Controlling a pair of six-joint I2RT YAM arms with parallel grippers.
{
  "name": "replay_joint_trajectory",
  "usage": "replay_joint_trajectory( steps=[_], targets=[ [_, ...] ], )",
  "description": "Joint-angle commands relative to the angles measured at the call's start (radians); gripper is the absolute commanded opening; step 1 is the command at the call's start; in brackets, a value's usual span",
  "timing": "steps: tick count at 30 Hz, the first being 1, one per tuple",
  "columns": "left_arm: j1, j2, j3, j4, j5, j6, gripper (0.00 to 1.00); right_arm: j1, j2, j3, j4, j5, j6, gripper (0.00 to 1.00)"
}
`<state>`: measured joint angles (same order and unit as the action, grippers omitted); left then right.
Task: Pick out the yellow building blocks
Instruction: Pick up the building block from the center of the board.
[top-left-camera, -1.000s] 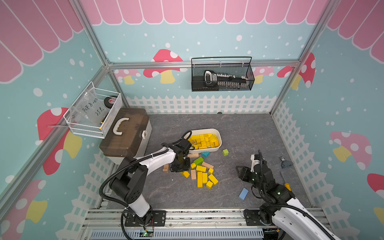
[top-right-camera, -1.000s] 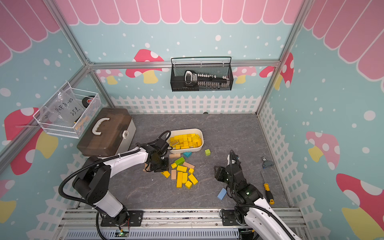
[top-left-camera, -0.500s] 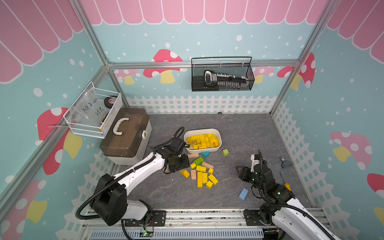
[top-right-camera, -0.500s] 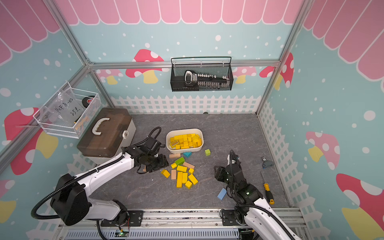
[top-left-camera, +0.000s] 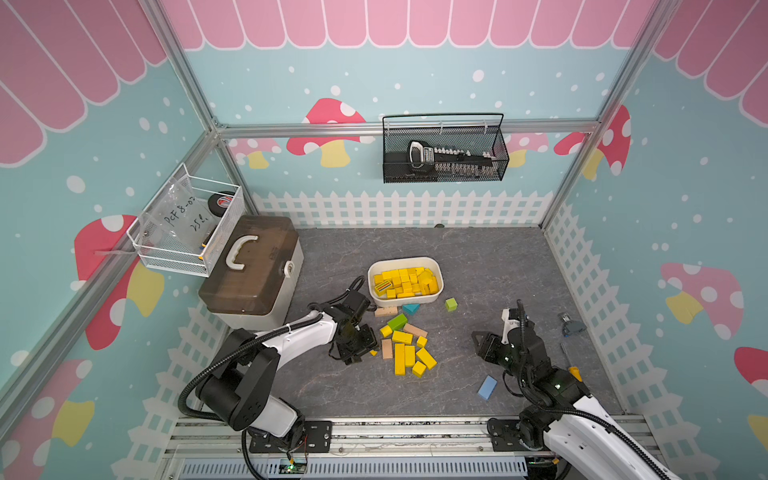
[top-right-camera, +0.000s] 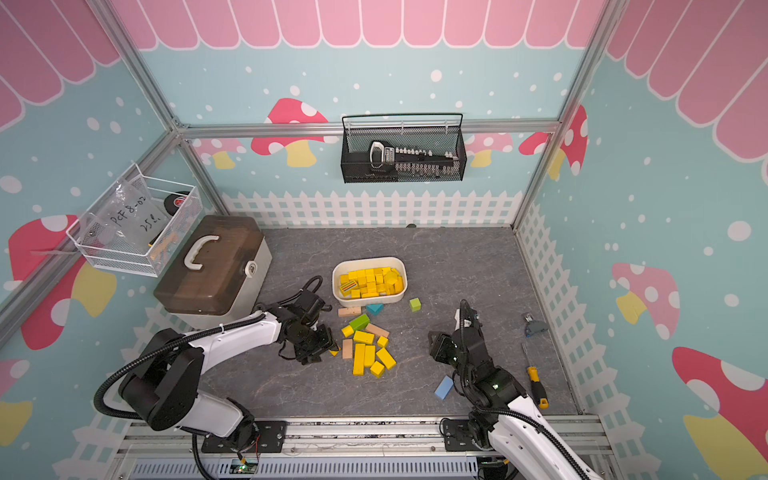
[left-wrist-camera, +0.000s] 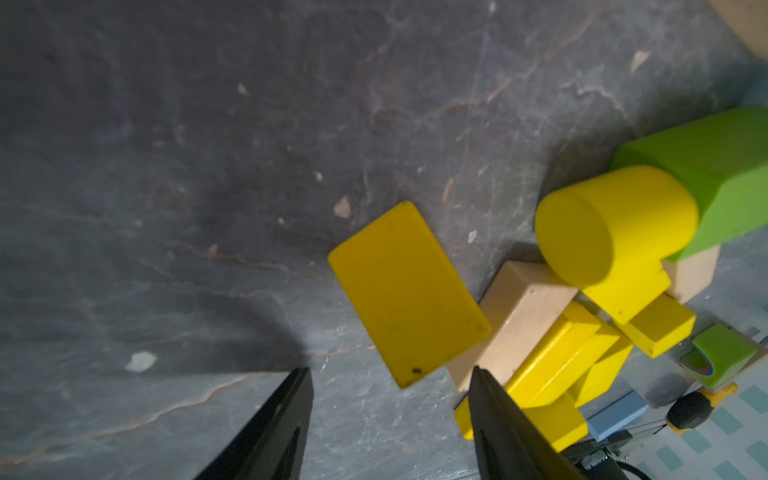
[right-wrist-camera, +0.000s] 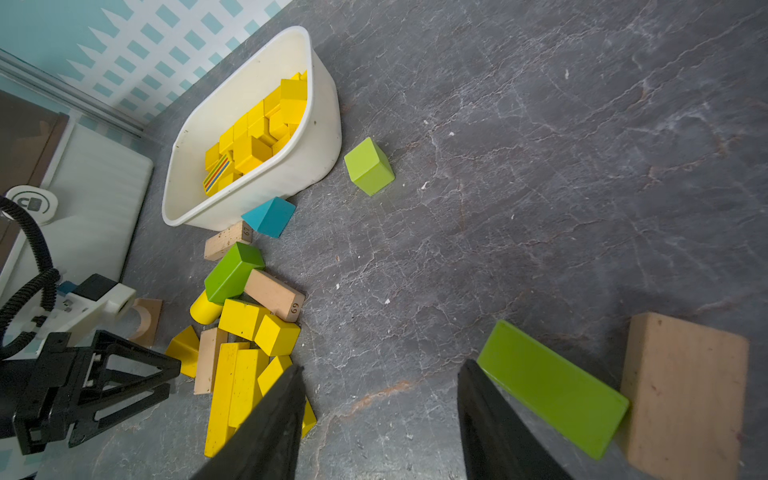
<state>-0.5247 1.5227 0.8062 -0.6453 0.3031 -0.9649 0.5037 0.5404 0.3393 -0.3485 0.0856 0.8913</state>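
Most of the yellow building blocks (top-left-camera: 405, 282) lie in the white tub (top-left-camera: 403, 260). The rest sit in a loose cluster on the grey floor (top-left-camera: 478, 270) just in front of it, mixed with tan and green pieces.

Your left gripper (left-wrist-camera: 390, 370) is low at the edge of that cluster. Its claws are spread and grasp nothing. Just ahead of them lies a flat-faced yellow block (left-wrist-camera: 405, 291), skewed to the line of the jaws. One corner of it touches, or very nearly touches, a tan block (left-wrist-camera: 519, 316). Beyond that, a yellow cylinder (left-wrist-camera: 611, 232) leans against a green block (left-wrist-camera: 727, 166).

That skew is your main risk. If you close as you stand, I judge the claws would meet the block at its corners, and it could twist or squirt out. The claw on the cluster side is also lined up over the tan block and the yellow bars behind it. Coming straight down could pinch the tan piece along with the yellow one, or shove the pile apart. A nudged cylinder would probably roll.

Your right gripper (right-wrist-camera: 380, 365) is well apart from the pile, also spread and empty. The pieces nearest it are a flat green block (right-wrist-camera: 548, 403) and a plain wooden block (right-wrist-camera: 685, 395). Neither one is yellow, so don't grab there.
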Motion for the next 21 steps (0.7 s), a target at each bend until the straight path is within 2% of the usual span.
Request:
replay_joint_trajectory(
  steps=[1, 13, 17, 21],
  targets=[
    [0.022, 0.050, 0.038, 0.047, -0.017, 0.020, 0.64, -0.005, -0.012, -0.018, -0.003, -0.002, 0.005, 0.59],
    [0.037, 0.181, 0.138, 0.050, -0.059, 0.117, 0.62, -0.006, -0.014, -0.018, -0.005, -0.003, 0.005, 0.59],
    [0.037, 0.194, 0.158, 0.040, -0.052, 0.151, 0.57, -0.008, -0.014, -0.017, -0.004, -0.003, 0.005, 0.59],
    [0.035, 0.182, 0.182, -0.024, -0.096, 0.204, 0.57, -0.008, -0.013, -0.018, -0.005, -0.004, 0.005, 0.59]
  ],
)
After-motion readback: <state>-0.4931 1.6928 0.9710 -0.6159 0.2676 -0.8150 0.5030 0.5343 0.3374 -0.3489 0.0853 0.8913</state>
